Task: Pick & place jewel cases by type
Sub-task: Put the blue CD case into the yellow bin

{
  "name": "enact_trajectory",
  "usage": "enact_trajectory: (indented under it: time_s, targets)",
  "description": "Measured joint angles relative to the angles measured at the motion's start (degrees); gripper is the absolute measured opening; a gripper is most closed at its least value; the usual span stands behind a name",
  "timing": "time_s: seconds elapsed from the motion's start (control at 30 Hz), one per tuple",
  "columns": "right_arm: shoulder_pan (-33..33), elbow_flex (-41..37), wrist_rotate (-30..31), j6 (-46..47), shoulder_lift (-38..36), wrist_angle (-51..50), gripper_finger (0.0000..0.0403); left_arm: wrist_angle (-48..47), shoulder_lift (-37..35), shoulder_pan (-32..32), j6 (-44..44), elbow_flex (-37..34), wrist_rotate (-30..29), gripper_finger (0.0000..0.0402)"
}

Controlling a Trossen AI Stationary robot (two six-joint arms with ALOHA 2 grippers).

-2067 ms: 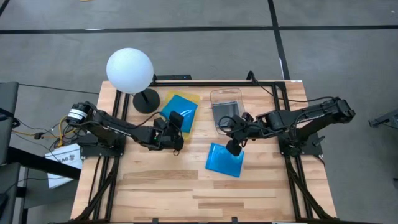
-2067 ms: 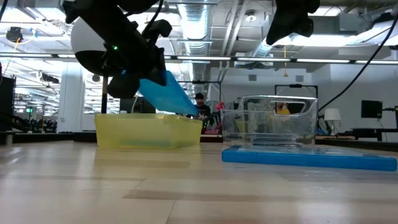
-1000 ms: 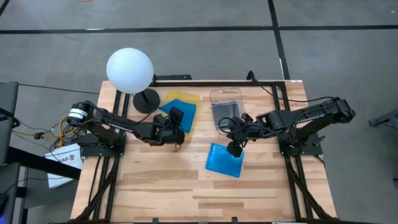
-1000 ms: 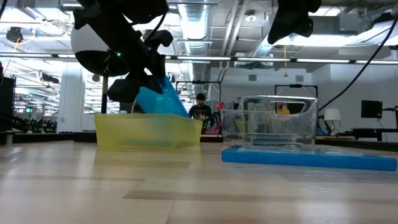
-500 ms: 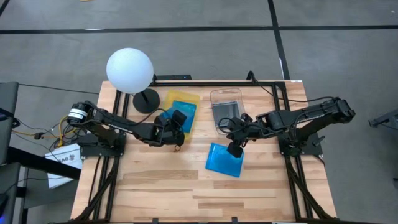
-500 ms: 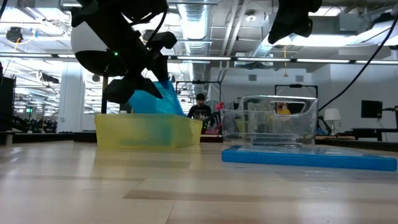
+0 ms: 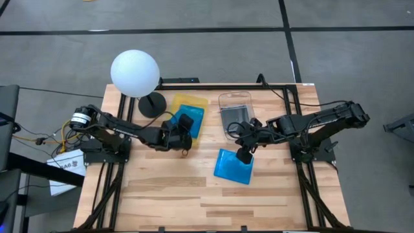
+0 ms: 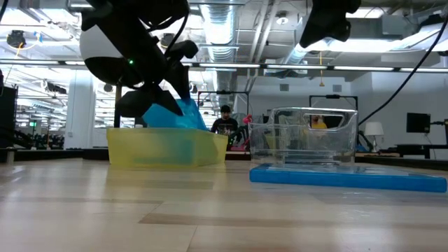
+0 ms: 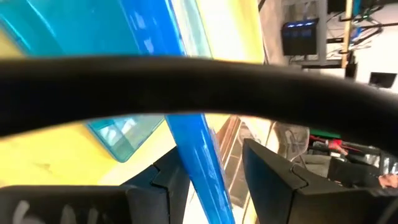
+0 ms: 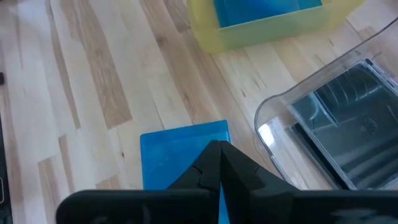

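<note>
A pale wood-plank tabletop [image 7: 174, 194] in a black frame stands on a grey floor [image 7: 58, 58] crossed by dark lines. Behind it lies an open hall with exposed ceiling ducts [image 8: 238, 21], long strip lights [image 8: 392, 68], and a person [image 8: 225, 119] far back among desks.

We see a bright blue jewel case [image 7: 234, 167] on the pale, striped-grain wooden table [image 7: 168, 200], and another blue jewel case [image 9: 193, 155] over the translucent yellow tray [image 8: 164, 147]. The clear container [image 10: 336, 118] shows a grey case [image 10: 348, 124] inside. Both grippers, left [image 7: 183, 127] and right [image 7: 243, 154], are black. The lamp has a white globe [image 7: 134, 73] on a black base [image 7: 152, 105].
</note>
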Motion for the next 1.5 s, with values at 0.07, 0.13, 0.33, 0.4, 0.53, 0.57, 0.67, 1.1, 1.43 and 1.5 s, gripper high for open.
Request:
enact_trajectory:
  time_s: [0.07,0.13,0.33,0.4,0.53,0.57,0.67,1.1,1.43,1.5]
  targets:
    - [0.0,0.0,0.0,0.0,0.0,0.3,0.0,0.0,0.0,0.5,0.0,0.0,1.4,0.0135]
    - [0.0,0.0,0.0,0.0,0.0,0.5,0.0,0.0,0.0,1.3,0.0,0.0,3.0,0.0135]
    - [0.0,0.0,0.0,0.0,0.0,0.4,0.0,0.0,0.0,4.0,0.9,0.0,10.1,0.0135]
    - [0.0,0.0,0.0,0.0,0.0,0.4,0.0,0.0,0.0,5.1,0.9,0.0,13.4,0.0135]
    - [0.0,0.0,0.0,0.0,0.0,0.4,0.0,0.0,0.0,7.2,3.3,0.0,19.3,0.0135]
    - [0.0,0.0,0.0,0.0,0.0,0.4,0.0,0.0,0.0,7.6,4.3,0.0,20.2,0.0135]
    - [0.0,0.0,0.0,-0.1,0.0,0.4,0.0,0.0,0.0,8.3,6.2,0.0,21.0,0.0135]
    - [0.0,0.0,-0.1,-1.3,0.0,0.4,0.0,0.0,-0.3,14.4,10.4,0.0,36.5,0.0136]
    - [0.0,0.0,-0.1,-1.3,0.0,0.4,0.0,-1.9,-1.4,16.9,15.4,0.0,44.0,0.0136]
    - [0.0,0.0,-0.1,-1.3,0.0,0.4,0.0,-1.8,-1.4,17.4,16.3,0.0,45.6,0.0136]
